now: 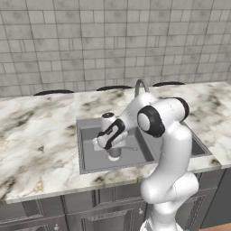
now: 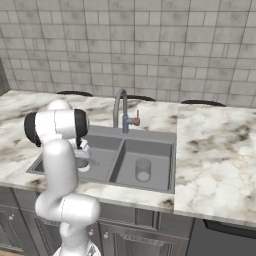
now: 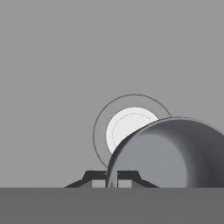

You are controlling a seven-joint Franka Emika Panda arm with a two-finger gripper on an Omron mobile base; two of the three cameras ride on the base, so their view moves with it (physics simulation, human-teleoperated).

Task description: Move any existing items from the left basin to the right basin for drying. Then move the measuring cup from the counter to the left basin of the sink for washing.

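Observation:
My gripper (image 3: 112, 178) is shut on the rim of the measuring cup (image 3: 170, 153), a dark grey opaque round cup that hangs just above the floor of the left basin (image 3: 52, 87), next to its round pale drain (image 3: 127, 124). From the left base view the hand (image 1: 113, 137) reaches down into the left basin (image 1: 90, 155) with the cup (image 1: 114, 154) under it. The pale see-through tumbler (image 2: 143, 170) stands upright in the narrower right basin (image 2: 157, 152). The cup's handle is hidden.
The tall arched faucet (image 2: 120, 107) rises behind the sink's divider, close to my arm. White marble counter (image 2: 215, 150) surrounds the sink on both sides. A tiled wall stands behind.

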